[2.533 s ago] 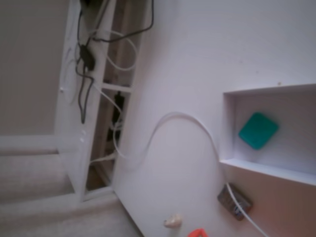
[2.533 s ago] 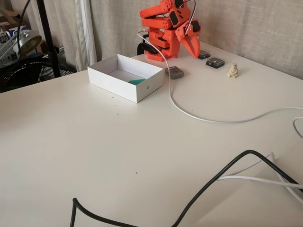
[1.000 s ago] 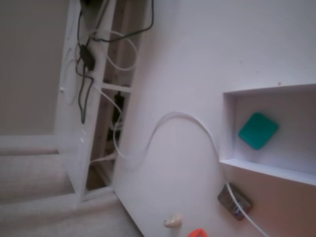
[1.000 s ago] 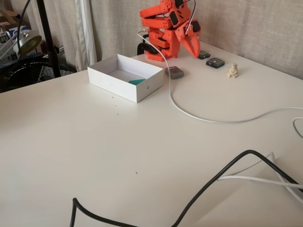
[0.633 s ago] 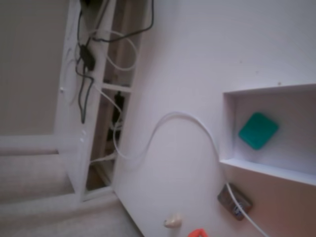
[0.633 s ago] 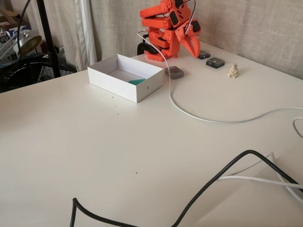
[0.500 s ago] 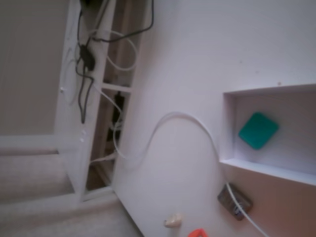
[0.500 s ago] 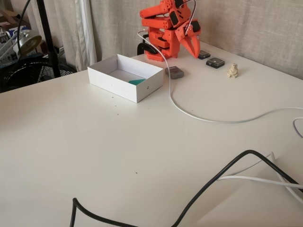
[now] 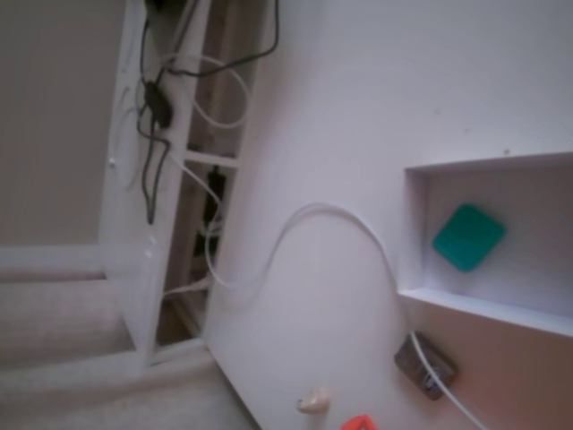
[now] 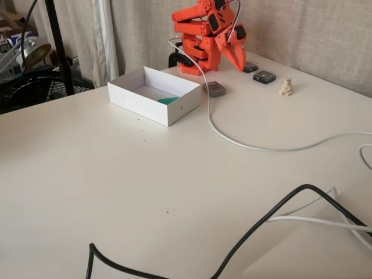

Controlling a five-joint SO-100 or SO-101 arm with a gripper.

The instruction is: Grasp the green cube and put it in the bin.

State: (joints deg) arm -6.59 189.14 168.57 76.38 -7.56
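Inside bin (image 9: pixel 421 233) (flat): green cube (image 9: pixel 467 236)

One cube (image 9: pixel 467 236), teal-green, in bin.
One bin (image 10: pixel 131 99), white.
One arm (image 10: pixel 200 36), orange.
Three small dark gadgets on counter (image 10: pixel 145 192): one (image 10: pixel 214 88) beside bin, two more (image 10: pixel 250 67) (image 10: pixel 264 77) past arm.
One beige lump (image 10: pixel 285 87).
White cables: one (image 10: pixel 244 144) across counter, at least one more (image 10: pixel 314 221) at right edge.
One black cable (image 10: pixel 256 229) across near edge.
Tangle of cables off counter edge in a fixed view (image 9: pixel 157 107); count cannot be told.
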